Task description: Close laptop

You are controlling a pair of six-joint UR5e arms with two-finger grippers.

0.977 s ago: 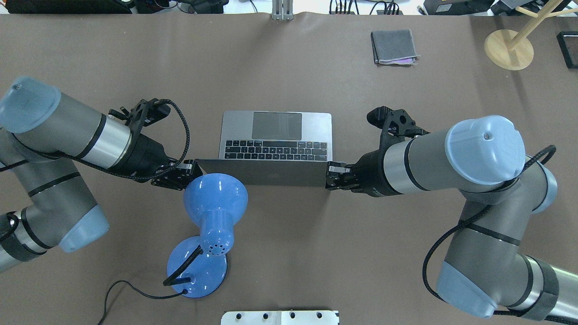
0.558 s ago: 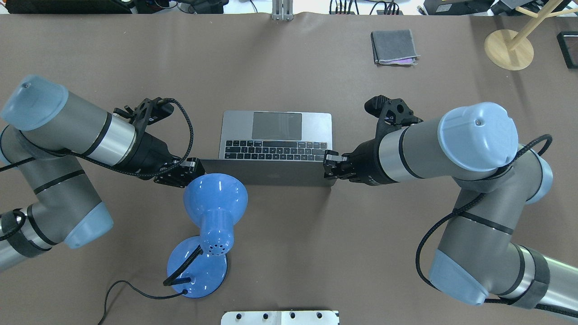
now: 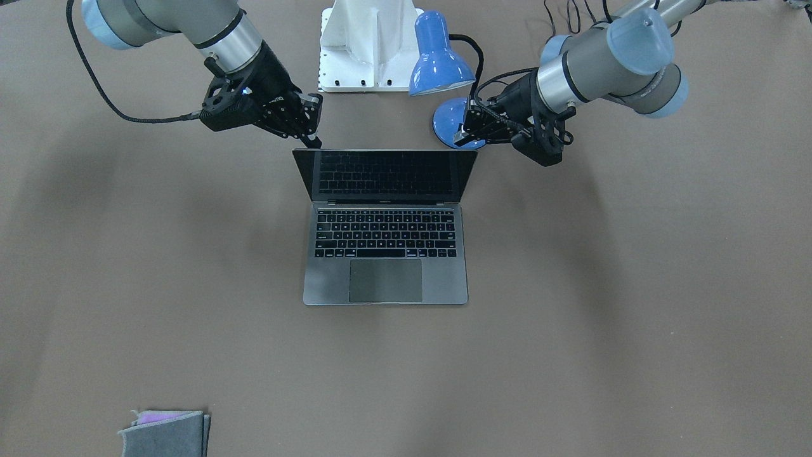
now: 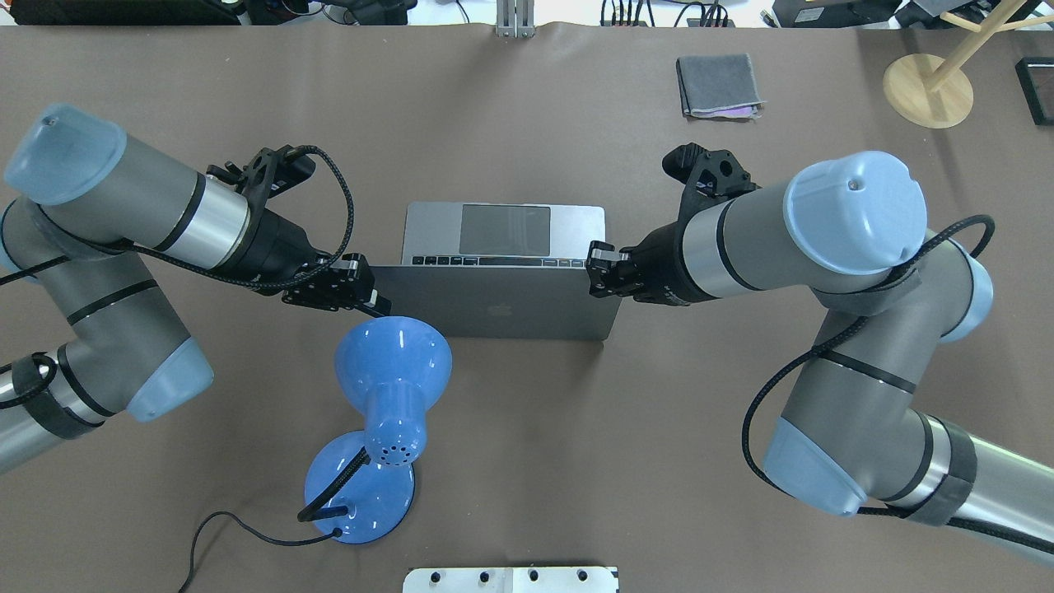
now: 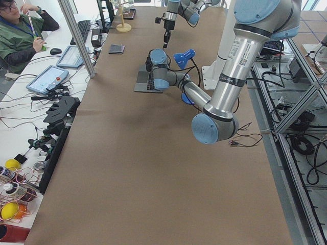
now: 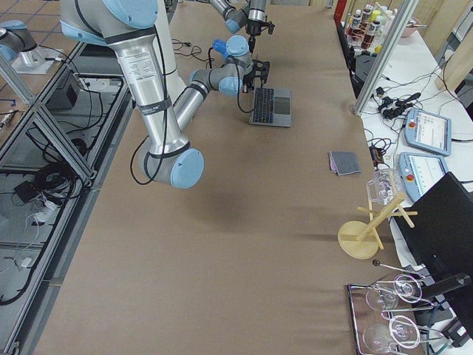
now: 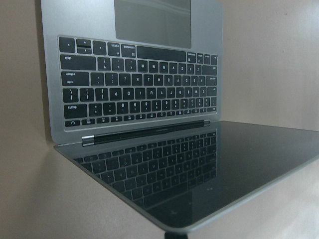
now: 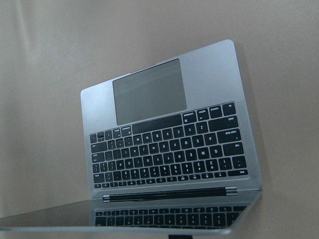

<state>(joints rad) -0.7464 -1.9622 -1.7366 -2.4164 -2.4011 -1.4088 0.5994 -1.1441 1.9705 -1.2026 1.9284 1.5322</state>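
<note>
A: Where does the laptop (image 4: pixel 494 313) stand?

B: Mid-desk, with the hinge toward the robot's edge and the trackpad toward the operators' edge. Its lid leans forward over the keyboard. I judge it part-way down, not shut.

A: And the grippers?

B: The left gripper (image 4: pixel 375 301) sits at the lid's left top corner and the right gripper (image 4: pixel 594 272) at its right one. On each, the fingers look drawn together with nothing held between them. They seem to push with their tips against the lid's back. The wrist views show only a dark sliver at the bottom, so contact is a judgement.

A: What could go wrong?

B: Tips on a smooth metal corner may slip off sideways, and the lid would then drop under its own weight and slap the base. If one arm leads, the lid twists at the hinge. A push that is too level shoves the whole laptop toward the operators' edge instead of folding it.

A: Anything nearby?

B: The blue desk lamp (image 4: pixel 392 362). Its shade is just beside the left gripper, on the robot's side, and a backward drift could knock it.
</note>
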